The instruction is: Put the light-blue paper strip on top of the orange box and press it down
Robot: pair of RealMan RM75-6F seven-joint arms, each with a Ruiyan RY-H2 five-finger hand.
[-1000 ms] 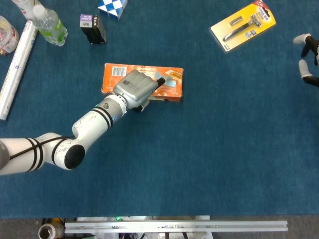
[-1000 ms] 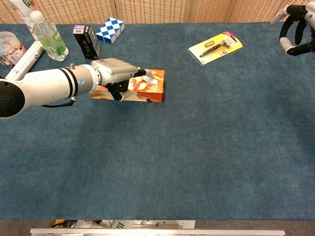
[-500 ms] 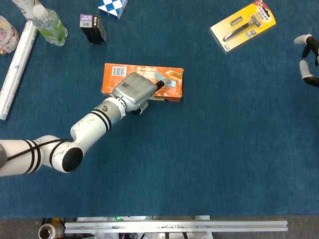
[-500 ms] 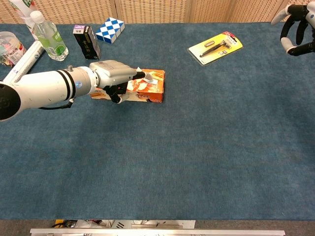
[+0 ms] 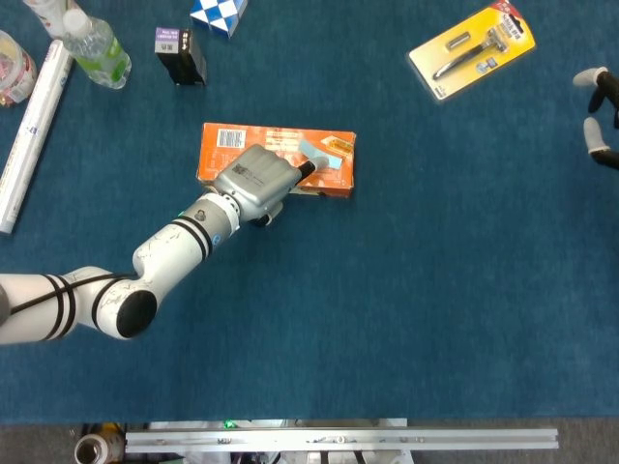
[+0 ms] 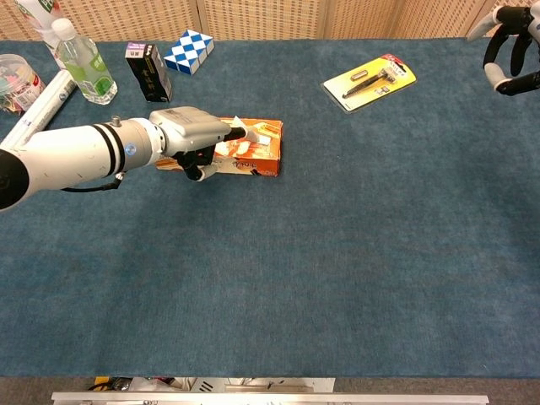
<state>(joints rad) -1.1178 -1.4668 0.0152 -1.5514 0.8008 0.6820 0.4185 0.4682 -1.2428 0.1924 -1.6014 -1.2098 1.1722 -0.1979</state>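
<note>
We see the left hand [image 5: 257, 178] lying over the orange box [image 5: 340, 181], fingers stretched forward with their tips on the light-blue paper strip [image 5: 322, 158], which sticks up at one end from the box's top just ahead of the hand. Whether it grips the strip or only touches it, we cannot tell. Behind the knuckles a barcode label [image 5: 230, 137] shows on the box; its print is too small for us to read. Far off to the side, the right hand [image 6: 509, 52] hangs curled, holding nothing. Beyond the left hand sit a razor pack [image 5: 472, 48] and a water bottle [image 5: 96, 48].
</note>
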